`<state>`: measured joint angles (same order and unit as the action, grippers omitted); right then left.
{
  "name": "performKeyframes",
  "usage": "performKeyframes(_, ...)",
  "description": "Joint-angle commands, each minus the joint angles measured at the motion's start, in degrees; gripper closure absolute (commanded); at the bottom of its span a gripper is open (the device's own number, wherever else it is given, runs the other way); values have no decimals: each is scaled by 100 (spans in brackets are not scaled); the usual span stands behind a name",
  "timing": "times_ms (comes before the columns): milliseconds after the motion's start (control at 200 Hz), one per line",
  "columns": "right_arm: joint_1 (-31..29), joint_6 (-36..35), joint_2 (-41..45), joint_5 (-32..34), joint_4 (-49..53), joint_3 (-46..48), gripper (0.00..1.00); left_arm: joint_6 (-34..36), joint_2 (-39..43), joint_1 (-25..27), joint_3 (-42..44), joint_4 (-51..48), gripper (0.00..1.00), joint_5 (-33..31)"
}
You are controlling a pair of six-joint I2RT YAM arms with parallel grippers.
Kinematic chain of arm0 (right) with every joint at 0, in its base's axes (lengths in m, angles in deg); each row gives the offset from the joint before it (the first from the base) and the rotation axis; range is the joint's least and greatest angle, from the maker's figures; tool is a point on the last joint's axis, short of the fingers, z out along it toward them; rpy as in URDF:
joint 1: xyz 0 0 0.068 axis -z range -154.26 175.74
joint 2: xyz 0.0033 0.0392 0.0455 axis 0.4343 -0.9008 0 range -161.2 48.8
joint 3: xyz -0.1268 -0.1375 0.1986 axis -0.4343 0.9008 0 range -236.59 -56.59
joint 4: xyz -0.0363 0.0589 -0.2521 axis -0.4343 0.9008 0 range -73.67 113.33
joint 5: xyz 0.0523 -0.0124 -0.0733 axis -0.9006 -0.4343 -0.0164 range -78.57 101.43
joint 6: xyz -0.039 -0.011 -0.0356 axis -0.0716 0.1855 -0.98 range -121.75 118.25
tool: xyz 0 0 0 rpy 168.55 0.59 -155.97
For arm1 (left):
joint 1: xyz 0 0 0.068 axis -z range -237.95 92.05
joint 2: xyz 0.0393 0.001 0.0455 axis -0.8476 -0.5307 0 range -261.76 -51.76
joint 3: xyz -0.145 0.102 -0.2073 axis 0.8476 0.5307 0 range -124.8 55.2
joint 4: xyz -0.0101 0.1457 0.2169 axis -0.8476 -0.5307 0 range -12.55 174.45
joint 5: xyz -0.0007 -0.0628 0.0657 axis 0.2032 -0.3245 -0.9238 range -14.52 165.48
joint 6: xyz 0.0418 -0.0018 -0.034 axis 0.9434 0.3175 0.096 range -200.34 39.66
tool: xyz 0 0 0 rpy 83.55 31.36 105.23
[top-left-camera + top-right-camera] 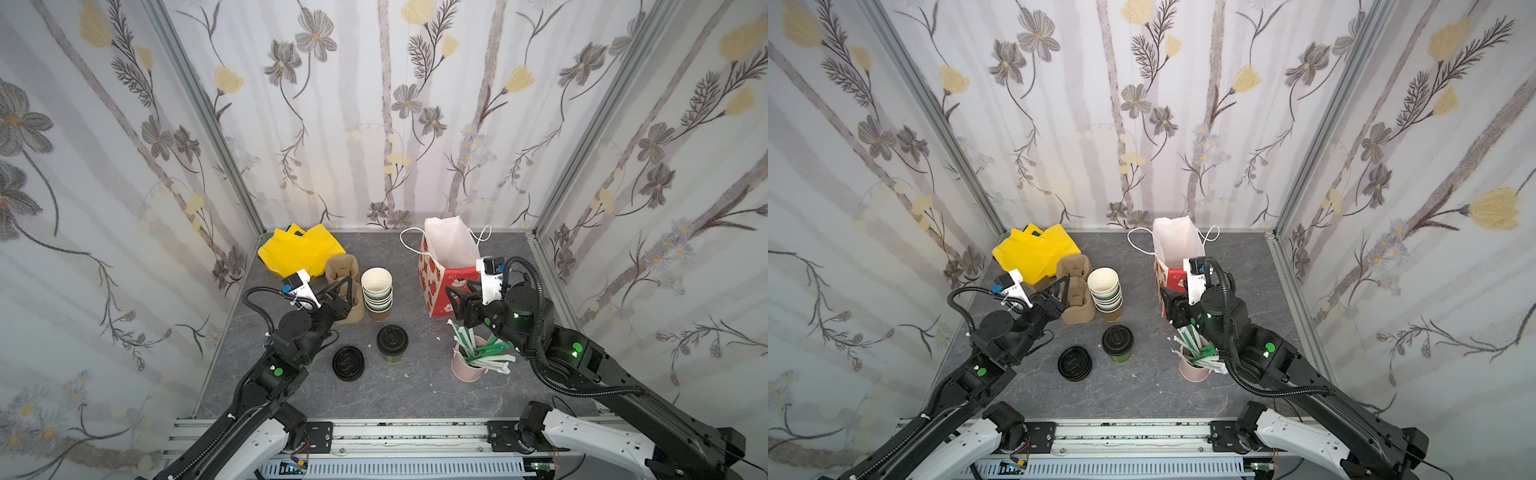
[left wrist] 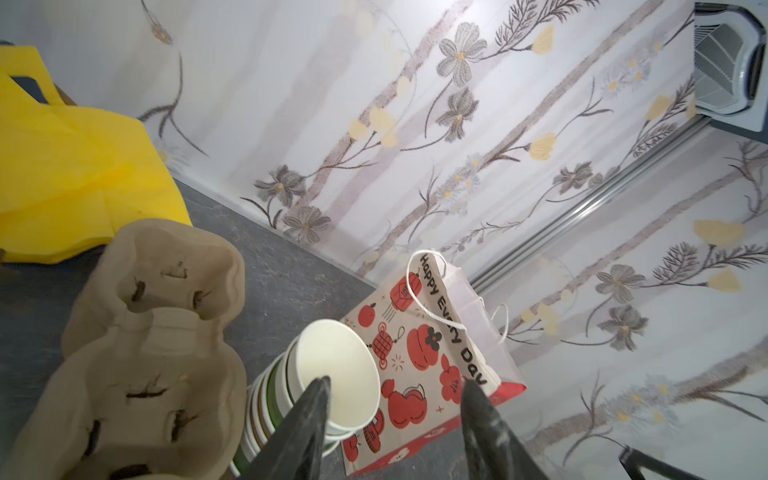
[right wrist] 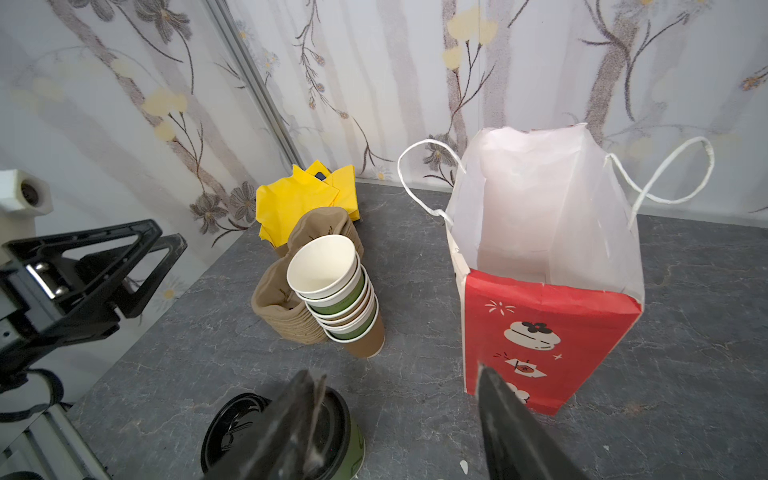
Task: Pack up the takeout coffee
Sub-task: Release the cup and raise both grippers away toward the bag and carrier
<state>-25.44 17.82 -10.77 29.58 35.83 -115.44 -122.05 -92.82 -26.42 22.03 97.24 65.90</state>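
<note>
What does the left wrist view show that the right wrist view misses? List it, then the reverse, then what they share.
Only the left wrist view: the "Happy Every Day" lettering along the side of the paper bag, and a white vented unit beyond the wall's edge.

Only the right wrist view: the takeout coffee, the loose black lids beside it, and the bag's open white inside.

Both: the paper bag, the nested cup stack, the pulp carriers and the yellow bag.
</note>
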Motion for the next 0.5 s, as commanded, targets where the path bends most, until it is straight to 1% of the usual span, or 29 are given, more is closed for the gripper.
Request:
performKeyframes(0, -1, -112, -46, -64, -341, -91, 37, 401, -374, -319, -469, -798, 45, -193)
performKeyframes(155, 3, -120, -73, 156, -327, -73, 36, 406, -1129, -1336, -1020, -1355, 41, 970)
performKeyframes(230, 10, -129, -116, 284, -324, -96, 36, 595, -1476, -1653, -1211, -1533, 41, 1383)
performKeyframes(360, 53, -215, -303, 678, -340, -237, 35, 986, -2102, -1859, -1690, -2074, 40, 1470)
performKeyframes(500, 107, -341, -458, 1183, -461, -298, 34, 1248, -2674, -1862, -2090, -2570, 38, 1182)
